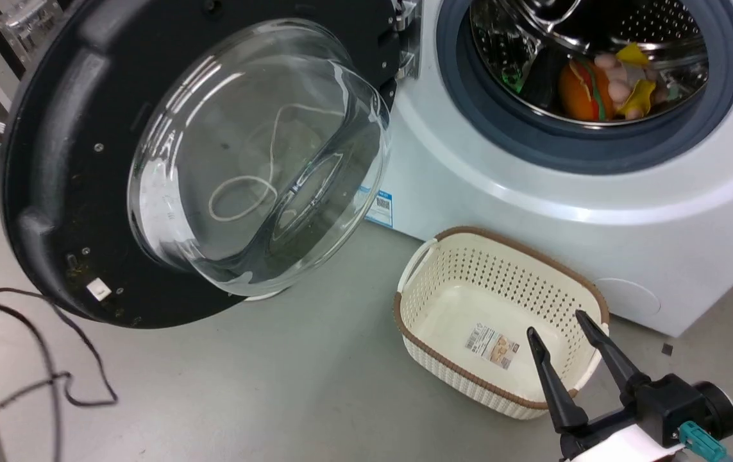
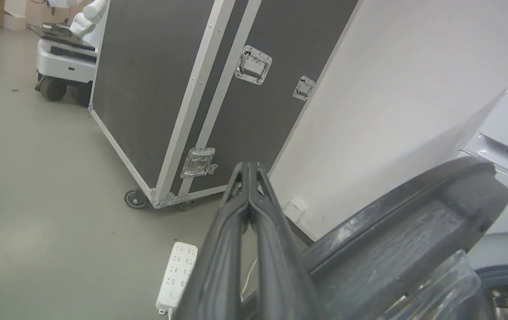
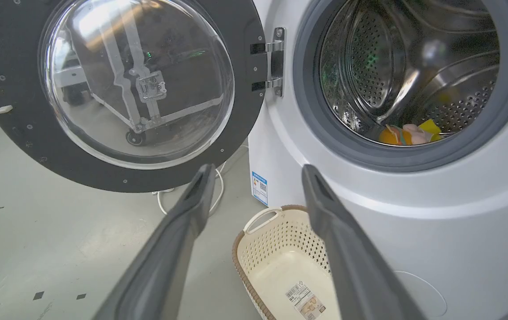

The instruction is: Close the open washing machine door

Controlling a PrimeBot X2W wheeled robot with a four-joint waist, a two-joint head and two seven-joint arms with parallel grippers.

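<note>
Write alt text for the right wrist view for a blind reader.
The washing machine door stands wide open on its hinge, left of the washing machine, whose steel drum holds orange and yellow items. A cream basket sits on the floor below, behind the right gripper, fingers apart.

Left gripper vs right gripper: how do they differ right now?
1. The left gripper has its fingers pressed together, shut on nothing; the right gripper has its jaws wide open.
2. The left gripper sits beside the washing machine door at its black rim, pointing toward a dark flight case; the right gripper hovers above the basket, pointing at the washing machine.
Shared: long dark fingers, and neither holds anything.
</note>
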